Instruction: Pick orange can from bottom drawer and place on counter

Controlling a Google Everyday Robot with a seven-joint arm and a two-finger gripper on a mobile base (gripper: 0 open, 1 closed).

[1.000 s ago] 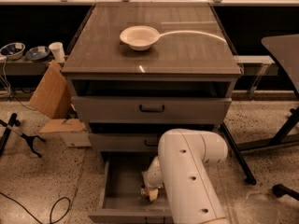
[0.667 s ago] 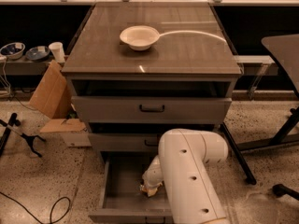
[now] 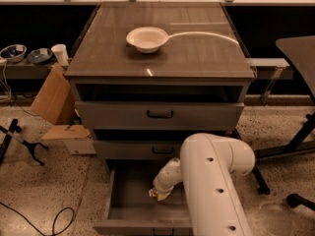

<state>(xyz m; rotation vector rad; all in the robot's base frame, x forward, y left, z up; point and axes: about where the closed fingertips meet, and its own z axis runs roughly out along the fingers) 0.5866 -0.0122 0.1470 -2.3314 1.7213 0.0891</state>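
- The gripper point(image 3: 159, 191) is reaching down into the open bottom drawer point(image 3: 127, 200), at the end of the white arm point(image 3: 211, 181).
- Its fingers are clamping the orange can point(image 3: 155, 196), which is showing just under the wrist, over the drawer's tray.
- Compared with a second ago, wrist and can are sitting slightly higher together, so the lift is probably beginning.
- The can is not yet reaching the counter point(image 3: 197, 58), where the white bowl point(image 3: 146, 38) is standing.
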